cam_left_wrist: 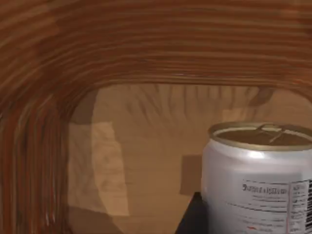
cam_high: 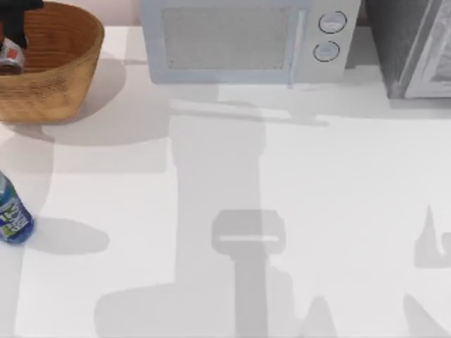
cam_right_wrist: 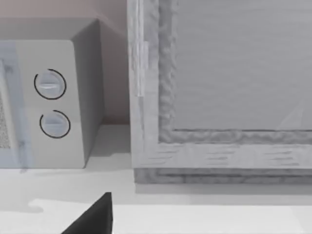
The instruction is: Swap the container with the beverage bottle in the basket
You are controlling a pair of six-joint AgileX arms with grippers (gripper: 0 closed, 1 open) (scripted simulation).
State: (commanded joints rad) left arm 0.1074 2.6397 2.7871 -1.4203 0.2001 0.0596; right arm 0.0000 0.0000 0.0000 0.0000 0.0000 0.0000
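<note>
Can (cam_left_wrist: pixel 258 180): nearest the left wrist camera, upright inside the basket (cam_high: pixel 67 77), close by a dark finger (cam_left_wrist: pixel 192 217)
Handling: likely light, stiff, smooth-sided (could slip); grip mid-body
Left gripper (cam_high: pixel 15 28): over the basket at the table's far left; finger state unclear
Bottle (cam_high: pixel 10 215): on the table, outside, well apart
Right arm: parked near the microwave (cam_right_wrist: pixel 48 102)

The basket (cam_high: pixel 49 70) is sitting at the table's (cam_high: pixel 282 211) far left corner, with the can (cam_high: pixel 10 55) standing inside it near its left side; the left wrist view shows the can (cam_left_wrist: pixel 258 180) upright on the basket floor (cam_left_wrist: pixel 146 161). The bottle (cam_high: pixel 11 215) is standing on the table at the left edge, well in front of the basket. The microwave (cam_high: pixel 246 39) is sitting along the back edge, right of the basket, with a cabinet (cam_high: pixel 416 46) at the far right corner beside it.
</note>
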